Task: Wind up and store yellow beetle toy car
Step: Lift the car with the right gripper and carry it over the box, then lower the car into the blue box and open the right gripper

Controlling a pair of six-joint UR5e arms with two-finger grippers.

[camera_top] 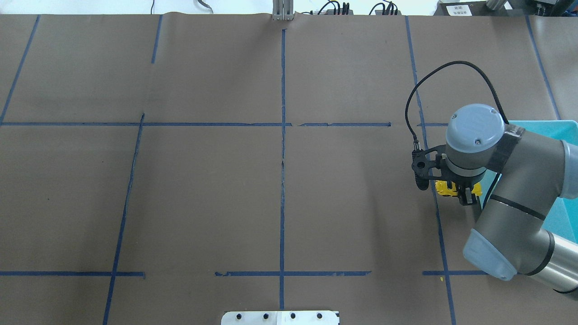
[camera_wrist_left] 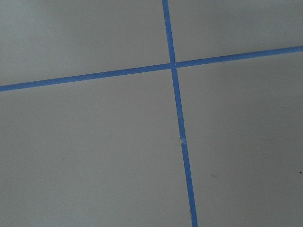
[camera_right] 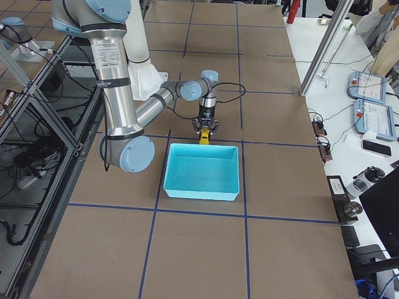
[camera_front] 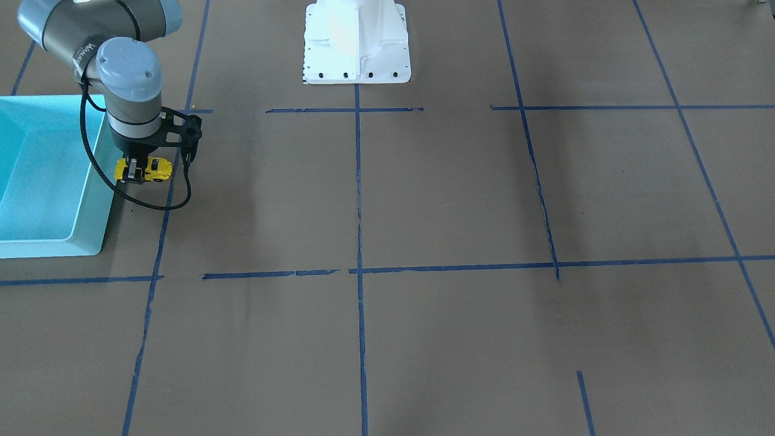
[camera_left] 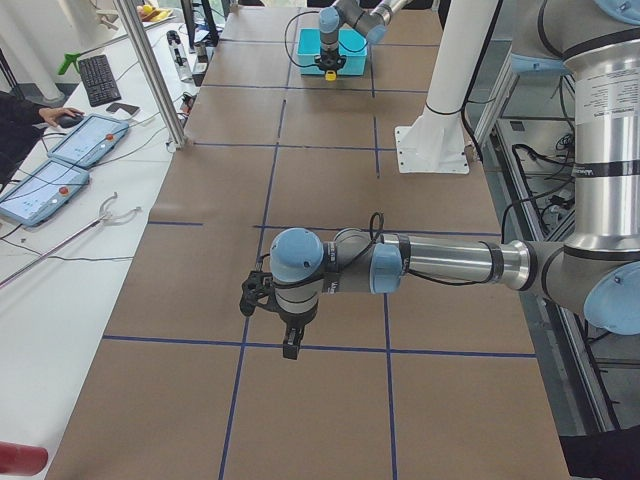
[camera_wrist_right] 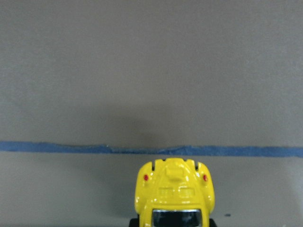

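Observation:
The yellow beetle toy car (camera_front: 158, 168) is held in my right gripper (camera_front: 139, 171), which is shut on it. The car hangs over the brown paper, just beside the inner wall of the turquoise bin (camera_front: 91, 200), not over it. In the overhead view the car (camera_top: 444, 188) peeks out under the right wrist, left of the bin (camera_top: 566, 212). The right wrist view shows the car's rounded yellow end (camera_wrist_right: 173, 191) below a blue tape line. My left gripper (camera_left: 290, 345) shows only in the exterior left view, well above the table. I cannot tell if it is open or shut.
The white robot pedestal (camera_front: 357, 42) stands at the table's robot side. Blue tape lines (camera_front: 359, 266) grid the brown paper. A black cable (camera_front: 97, 169) loops from the right wrist. Operator desks with tablets (camera_left: 60, 160) lie beyond the table edge.

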